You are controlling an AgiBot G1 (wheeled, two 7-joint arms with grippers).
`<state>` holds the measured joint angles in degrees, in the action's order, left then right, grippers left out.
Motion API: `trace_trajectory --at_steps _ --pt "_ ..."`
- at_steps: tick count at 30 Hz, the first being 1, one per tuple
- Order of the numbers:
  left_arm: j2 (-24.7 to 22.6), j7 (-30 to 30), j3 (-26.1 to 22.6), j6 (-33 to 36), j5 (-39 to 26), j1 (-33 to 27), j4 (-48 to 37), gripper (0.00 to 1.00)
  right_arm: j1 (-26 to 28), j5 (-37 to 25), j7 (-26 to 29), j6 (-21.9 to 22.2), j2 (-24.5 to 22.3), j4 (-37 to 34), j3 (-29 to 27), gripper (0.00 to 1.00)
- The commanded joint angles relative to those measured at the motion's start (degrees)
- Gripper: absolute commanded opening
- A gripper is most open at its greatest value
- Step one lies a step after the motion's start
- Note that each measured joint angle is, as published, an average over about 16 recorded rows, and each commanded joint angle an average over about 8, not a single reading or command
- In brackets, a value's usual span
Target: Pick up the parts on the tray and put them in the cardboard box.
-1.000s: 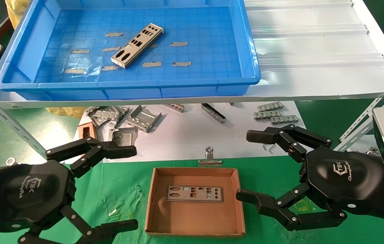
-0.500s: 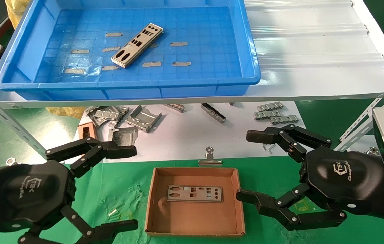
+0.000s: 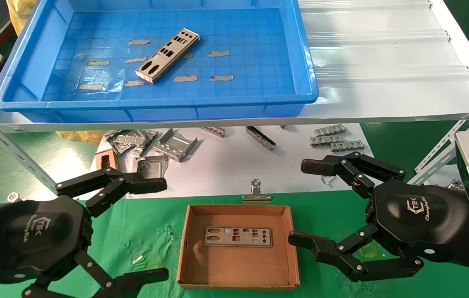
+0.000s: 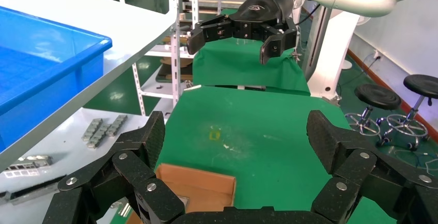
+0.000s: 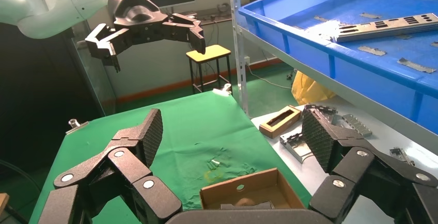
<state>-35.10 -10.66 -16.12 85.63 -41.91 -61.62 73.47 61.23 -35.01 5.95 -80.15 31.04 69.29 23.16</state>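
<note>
You can't see all of the tray (image 3: 19, 74): its far end is cut off at the top of the head view. The shelf edge hides part of the grey brackets (image 3: 151, 142) under it. The box (image 3: 182, 248) is only partly seen from both wrist views, w/ the gripper bodies blocking its near side.

In the tray there's one part (image 3: 167, 55), lying flat and slanted near the middle, among stuck-on tape scraps (image 3: 218, 53). In the box there's a 2nd part (image 3: 237, 236), flat on the floor, closer to the far wall. A small metal clip (image 3: 256, 193) sits just behind the box.

Your left gripper (image 3: 162, 225) hangs low, left of the box, fingers spread wide, holding nothing. Your right gripper (image 3: 306, 203) hangs right of the box, also wide open & empty; its lower finger is just beside the box's right wall.
</note>
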Motion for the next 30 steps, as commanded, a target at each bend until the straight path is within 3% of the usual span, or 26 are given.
trace_trajectory --at_steps 1,30 --pt "0.0 0.0 0.0 0.0 0.0 0.0 0.0 1.0 0.0 0.0 0.0 0.0 0.0 0.0 0.0 1.0" --pt "0.0 0.0 0.0 0.0 0.0 0.0 0.0 1.0 0.0 0.0 0.0 0.0 0.0 0.0 0.0 1.0"
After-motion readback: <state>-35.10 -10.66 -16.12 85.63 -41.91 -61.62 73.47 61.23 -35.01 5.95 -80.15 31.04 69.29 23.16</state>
